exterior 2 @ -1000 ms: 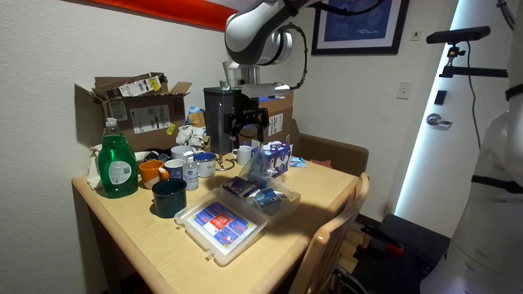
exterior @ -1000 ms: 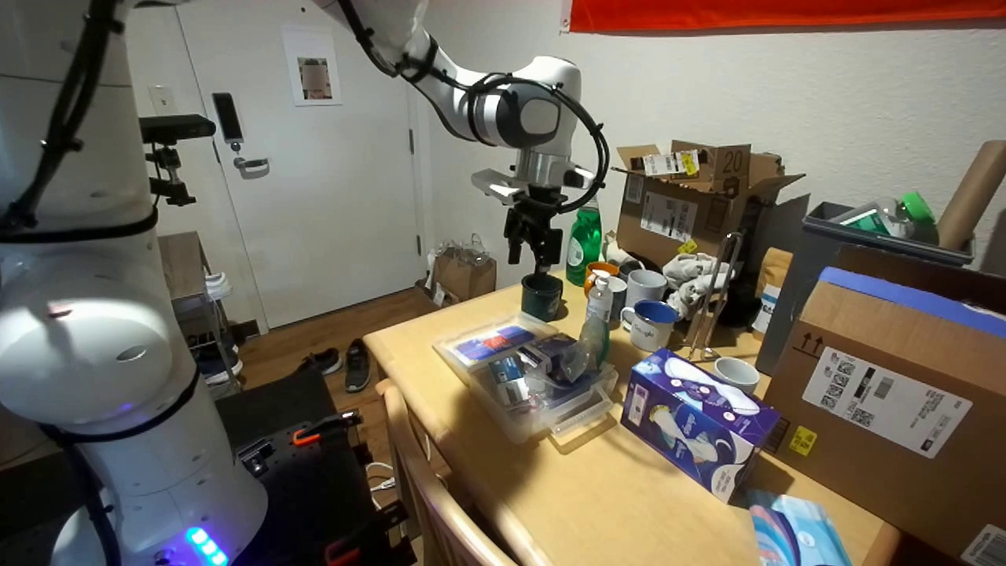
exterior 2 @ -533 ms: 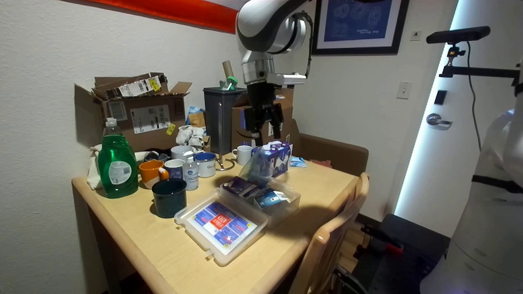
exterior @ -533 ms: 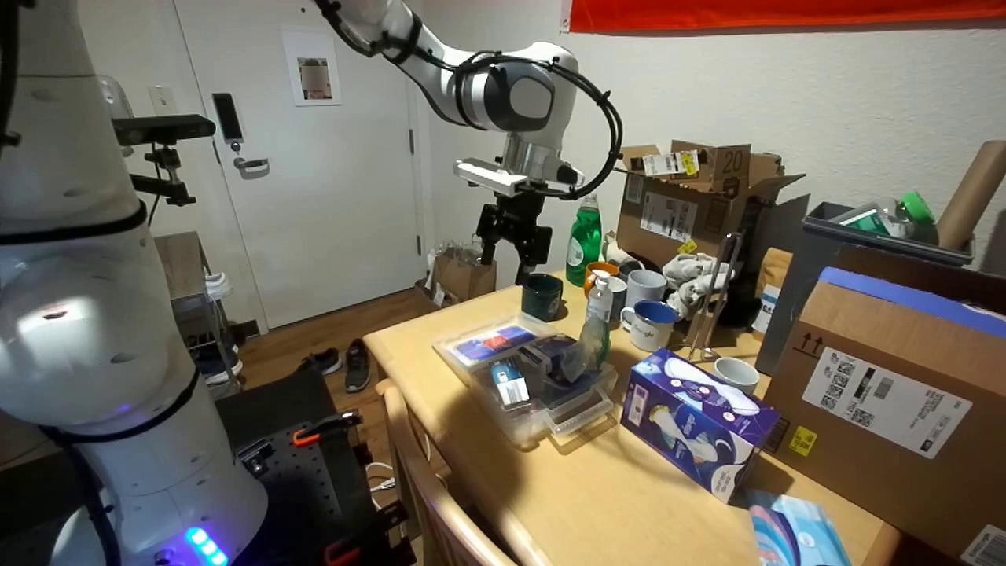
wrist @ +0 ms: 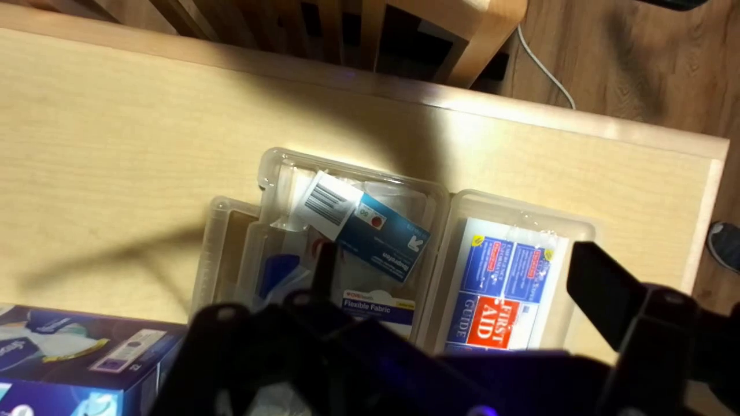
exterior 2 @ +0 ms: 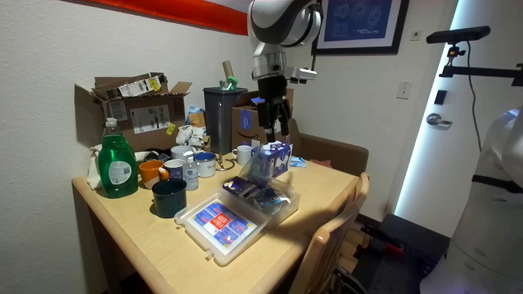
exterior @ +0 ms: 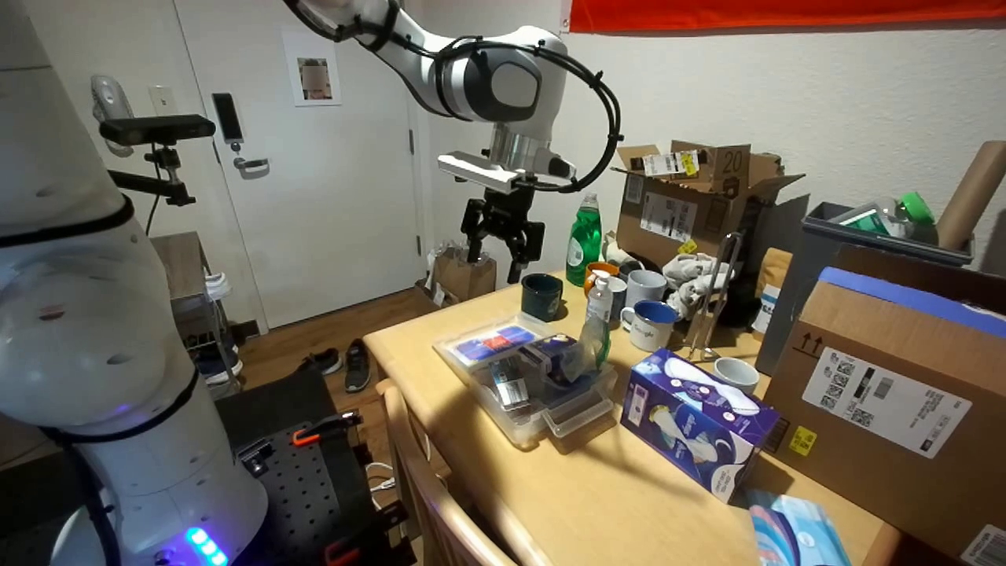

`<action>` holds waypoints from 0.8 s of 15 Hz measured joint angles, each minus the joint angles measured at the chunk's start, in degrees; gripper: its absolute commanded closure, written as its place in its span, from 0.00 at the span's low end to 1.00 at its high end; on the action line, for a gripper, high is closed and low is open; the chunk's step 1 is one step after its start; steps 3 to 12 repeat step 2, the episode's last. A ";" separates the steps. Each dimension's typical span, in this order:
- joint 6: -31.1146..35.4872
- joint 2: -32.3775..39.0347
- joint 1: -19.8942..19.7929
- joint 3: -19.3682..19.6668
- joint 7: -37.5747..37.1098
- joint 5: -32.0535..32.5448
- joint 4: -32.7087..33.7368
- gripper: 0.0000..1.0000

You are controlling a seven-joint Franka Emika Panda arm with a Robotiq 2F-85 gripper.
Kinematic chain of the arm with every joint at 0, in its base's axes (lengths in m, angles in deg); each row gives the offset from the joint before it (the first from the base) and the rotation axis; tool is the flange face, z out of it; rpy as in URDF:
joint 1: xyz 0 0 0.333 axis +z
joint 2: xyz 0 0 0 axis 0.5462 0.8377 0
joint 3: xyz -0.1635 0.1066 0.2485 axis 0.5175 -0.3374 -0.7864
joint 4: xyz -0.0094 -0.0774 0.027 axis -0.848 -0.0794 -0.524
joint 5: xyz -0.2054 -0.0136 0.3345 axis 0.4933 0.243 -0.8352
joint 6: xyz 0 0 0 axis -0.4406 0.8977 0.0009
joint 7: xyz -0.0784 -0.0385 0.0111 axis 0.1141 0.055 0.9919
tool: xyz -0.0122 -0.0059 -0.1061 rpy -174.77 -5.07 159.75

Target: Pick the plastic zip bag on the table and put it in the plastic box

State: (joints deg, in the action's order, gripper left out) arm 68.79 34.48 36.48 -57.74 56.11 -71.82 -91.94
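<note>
Clear bag (exterior 2: 256, 168), likely the zip bag, sticks up out of the plastic first-aid box (wrist: 436, 248), near upright, 7 o'clock from the gripper (exterior 2: 278, 136) in an exterior view. Fingers (wrist: 601, 289) apart, nothing between. Placing looks done; maybe tuck down.

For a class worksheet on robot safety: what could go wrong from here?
The clear bag pokes up above the plastic box, so it might block the lid from closing. The open claw could snag it if lowered there. A low sideways sweep might topple the slim pump bottle standing near the box.
</note>
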 measured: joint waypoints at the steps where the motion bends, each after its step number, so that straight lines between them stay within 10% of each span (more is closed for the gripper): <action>1: 0.03 -0.19 0.00 0.00 0.00 0.00 -0.19 0.00; 12: 0.04 -0.24 0.00 0.00 0.00 0.00 -0.22 0.00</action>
